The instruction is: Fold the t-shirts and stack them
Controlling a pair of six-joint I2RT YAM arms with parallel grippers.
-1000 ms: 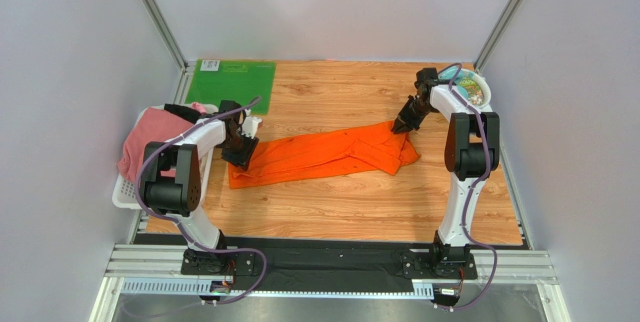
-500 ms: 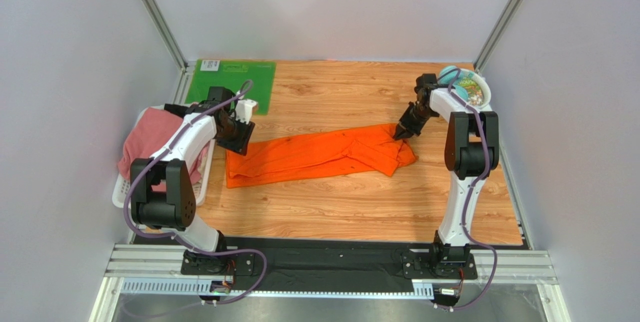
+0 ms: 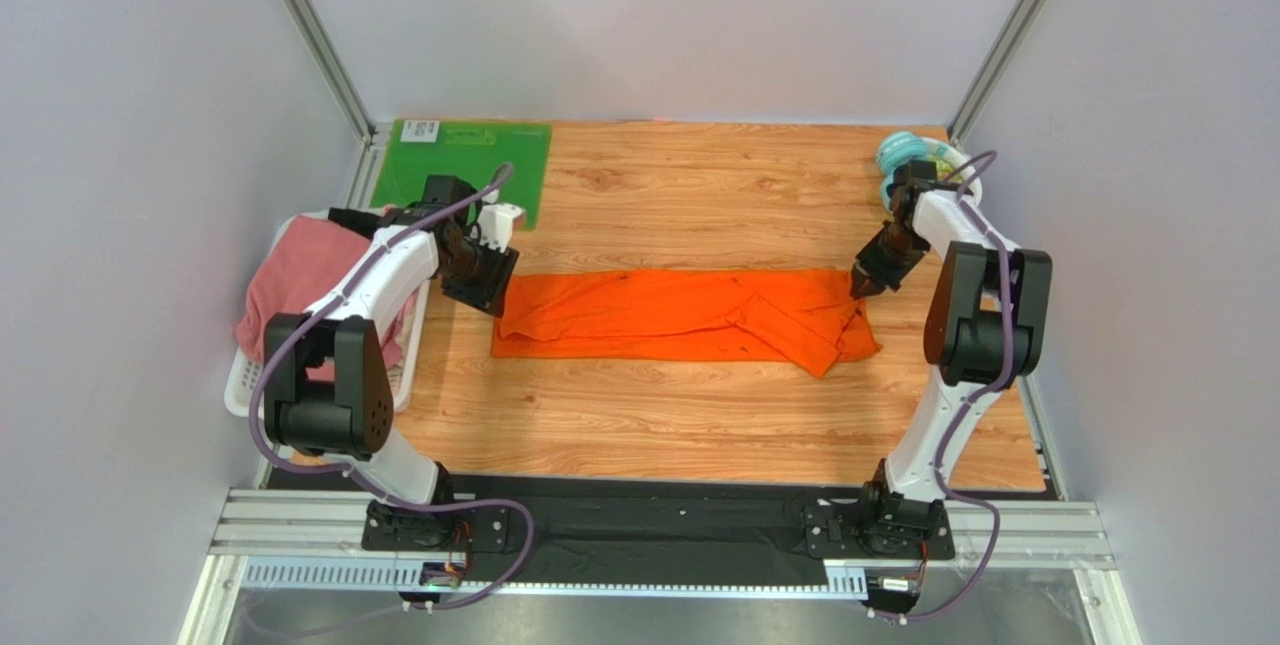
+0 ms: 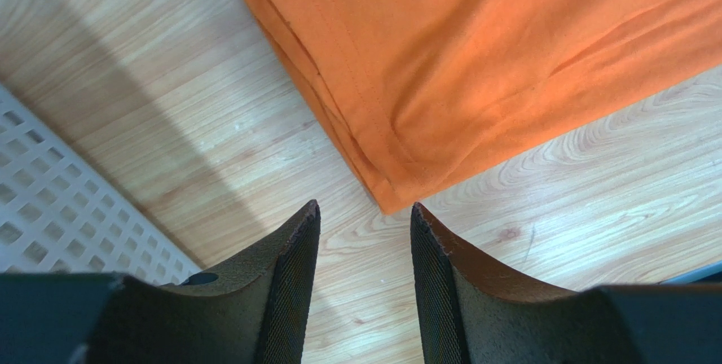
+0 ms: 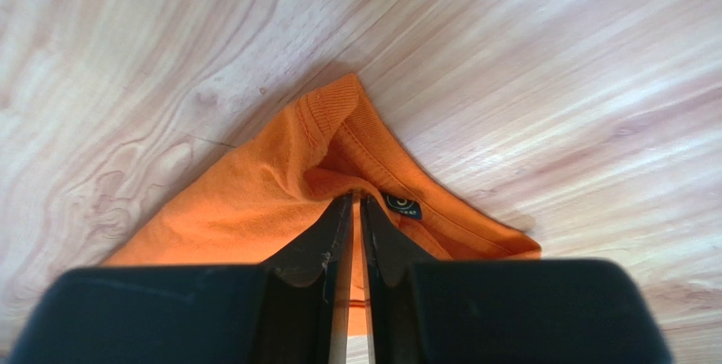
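Although the left arm hides part of it, the white basket [image 3: 245, 383] at the left edge of the desk [image 3: 676, 420] shows a dusty pink t-shirt [image 3: 301, 278] heaped inside, with a black t-shirt [image 3: 355, 221] at its far end. At the far right corner stands a white bowl [image 3: 966, 177] with colourful contents that are too small to name.

Between them the orange t-shirt [image 3: 676, 312] lies on the desk as a long flat band from left to right, folded in several layers. Its left end is straight with a stitched hem, and near its right end a flap points toward the near side.

The right gripper [image 3: 872, 282] is at this right end. In the right wrist view its jaws are almost together and pinch the ribbed collar next to a small dark label [image 5: 401, 206]. The left gripper [image 3: 489, 282] is just beside the left end of the shirt. Its jaws are about half apart and hold nothing.

The desk is of light wood grain. A flat green mat [image 3: 461, 153] lies at its far left corner. Pale grey walls with metal posts close the space.
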